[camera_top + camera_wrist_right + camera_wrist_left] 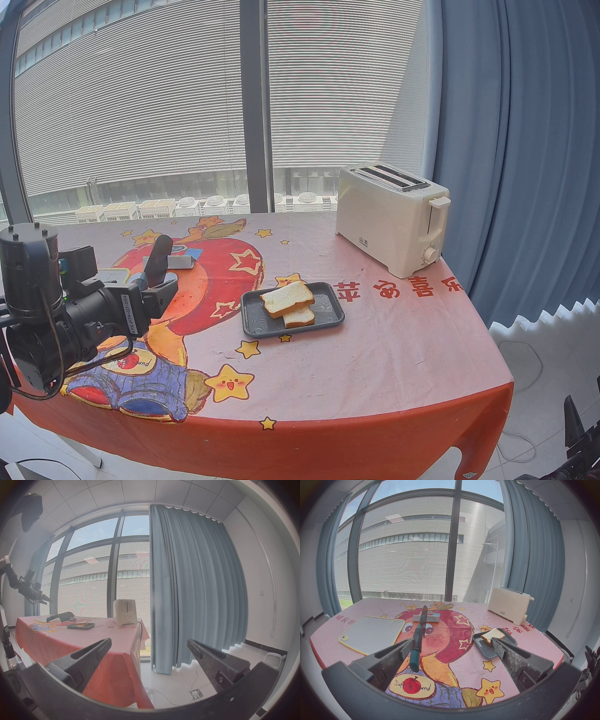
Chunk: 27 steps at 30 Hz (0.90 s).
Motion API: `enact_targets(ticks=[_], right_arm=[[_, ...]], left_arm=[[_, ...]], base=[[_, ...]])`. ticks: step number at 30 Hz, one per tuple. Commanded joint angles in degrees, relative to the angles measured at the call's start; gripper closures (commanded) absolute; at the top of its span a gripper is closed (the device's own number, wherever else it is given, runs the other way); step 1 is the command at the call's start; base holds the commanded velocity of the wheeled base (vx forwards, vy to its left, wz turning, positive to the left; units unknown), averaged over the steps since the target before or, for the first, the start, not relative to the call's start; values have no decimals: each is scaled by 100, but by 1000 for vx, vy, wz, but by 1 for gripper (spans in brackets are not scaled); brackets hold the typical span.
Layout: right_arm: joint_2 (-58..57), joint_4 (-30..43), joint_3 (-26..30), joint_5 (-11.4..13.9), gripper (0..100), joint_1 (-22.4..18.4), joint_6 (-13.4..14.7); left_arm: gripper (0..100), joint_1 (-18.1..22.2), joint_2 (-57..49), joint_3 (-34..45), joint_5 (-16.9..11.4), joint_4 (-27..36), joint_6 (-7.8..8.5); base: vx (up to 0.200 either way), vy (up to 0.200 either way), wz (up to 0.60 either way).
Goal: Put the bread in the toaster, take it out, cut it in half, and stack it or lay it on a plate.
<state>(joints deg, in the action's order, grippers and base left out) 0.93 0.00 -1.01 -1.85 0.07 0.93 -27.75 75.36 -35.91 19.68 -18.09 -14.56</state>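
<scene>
Well, the left tool [452, 642] is hanging spread and empty beside the knife [418, 636]; any careless swing risks knocking it away.

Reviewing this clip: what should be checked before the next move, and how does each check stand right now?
1. Two pale bread halves on the dark grey rectangular plate: ok, overlapping.
2. Cream two-slot toaster, no bread sticking out: ok.
3. Teal-handled knife set down, blade on the small white rest: ok.
4. Left gripper open and empty: ok.
5. Right gripper open, empty, off beside the cloth-covered table: ok.
</scene>
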Motion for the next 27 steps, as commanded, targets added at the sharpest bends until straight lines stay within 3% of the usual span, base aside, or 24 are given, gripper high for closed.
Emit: enact_targets(ticks=[1,2,6,8,11,14,18,27], right_arm=[[-93,0,92,1,0,1,4],[-93,0,92,1,0,1,4],[-93,0,92,1,0,1,4],[-93,0,92,1,0,1,4],[-93,0,92,1,0,1,4],[-93,0,92,1,0,1,4],[-93,0,92,1,0,1,4],[-93,0,92,1,0,1,4]], left_arm=[[0,6,-48,49,10,-1,41],[0,15,-66,58,10,-1,164],[0,59,-373,102,1,7,304],[0,147,-549,120,1,7,462],[0,314,-786,155,-8,7,805],[0,384,-927,252,1,7,1007],[0,384,-1147,418,10,7,1403],[0,384,-1217,445,72,7,1464]], base=[[0,0,0],[0,0,0],[0,0,0],[0,0,0],[0,0,0],[0,0,0],[0,0,0],[0,0,0]])
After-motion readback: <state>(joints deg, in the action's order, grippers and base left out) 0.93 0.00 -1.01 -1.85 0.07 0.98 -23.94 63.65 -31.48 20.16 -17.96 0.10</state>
